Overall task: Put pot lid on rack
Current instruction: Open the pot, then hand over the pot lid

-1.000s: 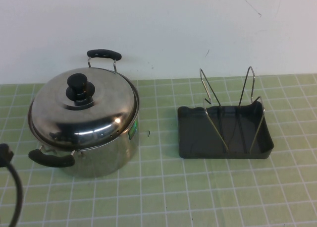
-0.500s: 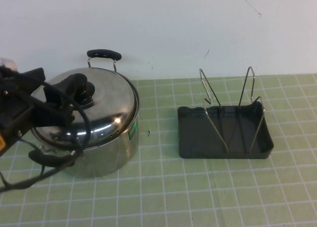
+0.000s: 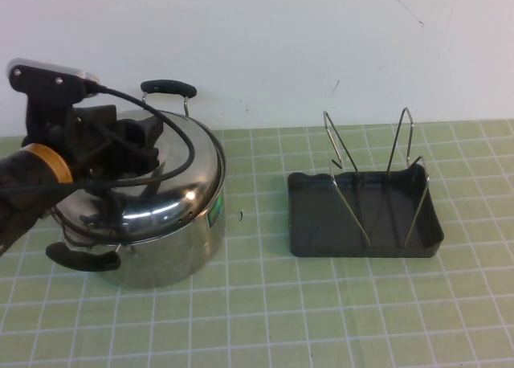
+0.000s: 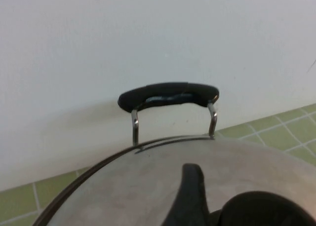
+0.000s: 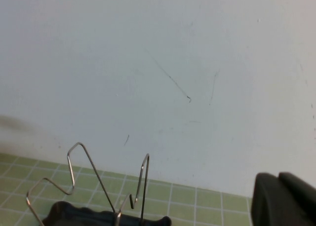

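Right, worktop (image 3: pixel 337 320) first: green grid, nothing shifted on it. Pot (image 3: pixel 173 239) sits at the left side toward the back edge, same spot as a second ago. Pot lid (image 3: pixel 181 175) is seated on the pot, not lifted.

Rack (image 3: pixel 365 215) is right of centre, well apart from the pot. Both wire loops are upright and the tray is bare. Unchanged.

What changed: a second ago my left arm was barely in shot at the left edge. Now it has swung in over the lid from the left, and the left claw (image 3: pixel 132 139) is at the lid's centre, right where the knob (image 4: pixel 261 208) is. My read is that I'm in the approach-to-grasp step; the lift hasn't started.

Hidden bits: in the high view the arm and cable cover the knob completely. The left wrist view shows only one dark finger (image 4: pixel 190 196) and part of the knob, cut off at the frame edge, but that claw is spread, not closed on the knob.

Right claw: only a dark corner of it shows in its own wrist view, out of the high view, parked off the right side facing the rack. It's closed, with nothing in it.
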Action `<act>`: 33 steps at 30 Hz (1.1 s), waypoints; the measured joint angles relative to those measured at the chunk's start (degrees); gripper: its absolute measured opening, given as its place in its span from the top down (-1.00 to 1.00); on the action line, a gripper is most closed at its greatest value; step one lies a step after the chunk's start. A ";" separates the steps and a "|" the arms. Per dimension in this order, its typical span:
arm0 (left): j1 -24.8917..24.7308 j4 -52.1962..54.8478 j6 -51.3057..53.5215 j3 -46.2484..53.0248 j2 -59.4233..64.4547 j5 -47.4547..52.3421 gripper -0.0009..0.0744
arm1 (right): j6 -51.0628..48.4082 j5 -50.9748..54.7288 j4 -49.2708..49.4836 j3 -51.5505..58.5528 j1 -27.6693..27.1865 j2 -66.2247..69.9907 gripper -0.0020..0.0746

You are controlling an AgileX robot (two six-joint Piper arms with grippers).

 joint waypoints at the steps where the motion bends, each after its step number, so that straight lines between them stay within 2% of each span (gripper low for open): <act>1: 0.00 -0.04 0.16 -0.39 1.19 0.00 -0.40 | 0.00 0.00 0.00 0.00 0.00 0.00 0.95; 5: 0.00 -0.14 1.60 -1.20 4.75 -0.74 -0.32 | 0.00 0.00 0.00 0.00 0.00 0.00 0.95; 7: 0.00 -0.39 1.85 -1.47 5.31 -1.26 -0.16 | 0.00 0.00 0.00 0.00 0.00 0.00 0.95; 9: 0.00 -0.72 1.84 -1.71 5.56 -1.93 0.13 | 0.00 -0.28 0.00 0.00 0.00 0.00 0.95; 17: 0.00 -2.25 2.21 -1.71 4.54 -1.95 0.16 | 0.00 -1.78 0.00 0.00 0.00 0.00 0.95; 21: 0.00 -2.48 0.71 -1.20 -0.09 -3.27 0.16 | 0.71 -7.04 -1.06 -0.29 0.00 0.00 0.95; 23: 0.00 -2.58 -0.49 -1.20 -4.04 -6.05 0.16 | 3.86 -8.91 -4.70 -1.93 0.00 0.00 0.95; 25: -0.04 -2.67 -1.88 -1.20 -7.88 -9.70 0.16 | 9.89 -9.98 -11.04 -4.20 0.09 0.00 0.95; 28: -1.30 -2.67 -4.89 -1.20 -13.54 -15.24 0.16 | 28.16 -14.01 -30.01 -7.85 0.47 0.00 0.95; 31: -4.55 -2.10 -6.83 -1.20 -18.49 -19.36 0.16 | 47.24 -23.11 -47.88 -10.30 0.49 0.53 0.95; 33: -8.49 -2.40 -7.11 -1.20 -21.05 -20.62 0.16 | 56.96 -30.69 -56.79 -11.31 0.49 1.82 0.95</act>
